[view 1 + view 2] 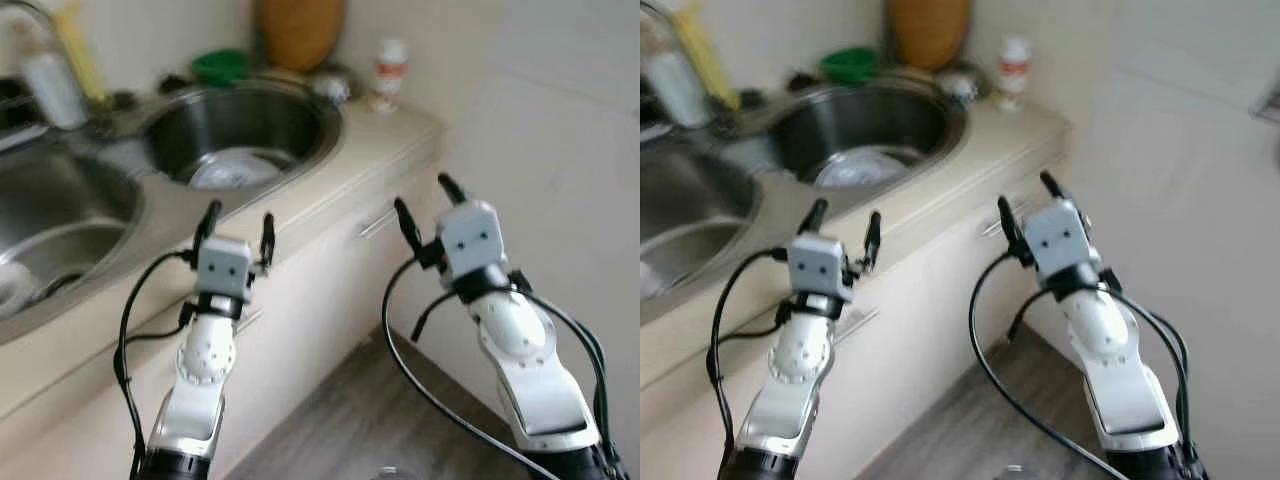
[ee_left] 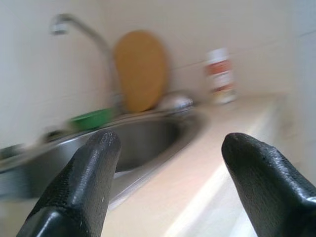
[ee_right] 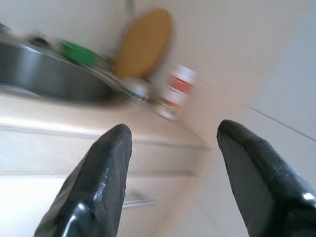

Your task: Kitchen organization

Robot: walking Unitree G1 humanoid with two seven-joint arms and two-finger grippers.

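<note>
Beige counter (image 1: 390, 140) with steel sink (image 1: 240, 130) — left gripper (image 1: 237, 228) and right gripper (image 1: 424, 205) raised, both spread wide, empty.

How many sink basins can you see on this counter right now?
2. The round basin sits at the middle of the counter, with something pale in its bottom; the second basin lies to its left, cut off by the picture's edge.

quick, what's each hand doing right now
Left hand: open, holding nothing, over the counter edge.
Right hand: open, holding nothing, in front of the cabinet.
</note>
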